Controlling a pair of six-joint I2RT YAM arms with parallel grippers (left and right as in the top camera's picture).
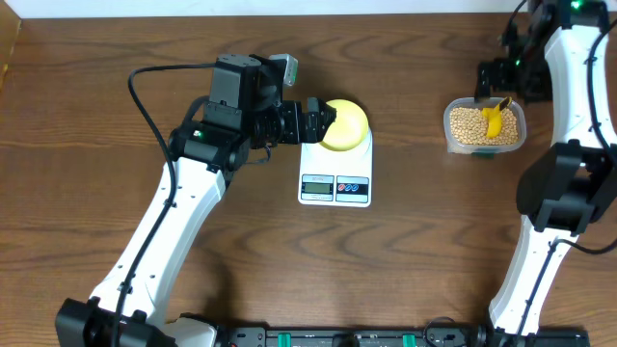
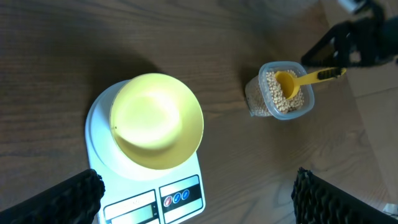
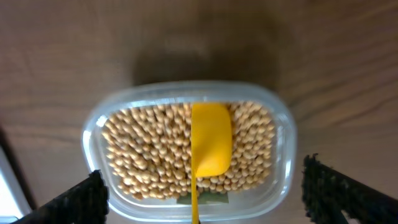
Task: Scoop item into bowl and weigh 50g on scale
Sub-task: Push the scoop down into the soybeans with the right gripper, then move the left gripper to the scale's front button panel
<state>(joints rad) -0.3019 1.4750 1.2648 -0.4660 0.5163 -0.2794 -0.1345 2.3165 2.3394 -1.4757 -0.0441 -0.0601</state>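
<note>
- The left gripper [image 1: 324, 120] is seen spread wide, with nothing pinched between its fingers [image 2: 65, 200]. In the overhead view it is held just beside the left edge of the bowl [image 1: 345, 125], and whether that edge is touched cannot be told.
- The bowl, small, round and pale yellow, is set upright on the far end of the scale [image 1: 334, 164]. Only its smooth inner surface is shown in the left wrist view.
- The scale, flat and white, is laid near the middle of the wooden table [image 1: 405, 251], with its display [image 1: 317, 184] and round buttons [image 1: 352, 184] along the near edge. The reading is too small to be made out.
- The beans [image 3: 143, 149], the item to be weighed, are kept in a clear plastic tub [image 3: 283, 134]. The tub is placed well apart from the scale, toward the right side of the table.
- A bright yellow scoop [image 3: 211, 140] is laid on the beans, with its cup in the middle of the tub and its handle led out over the rim.
- The right gripper [image 3: 204, 171] is held above the tub with its jaws spread wide. Its fingers are seen at the two lower corners of the right wrist view, apart from the scoop, so nothing is pinched.
</note>
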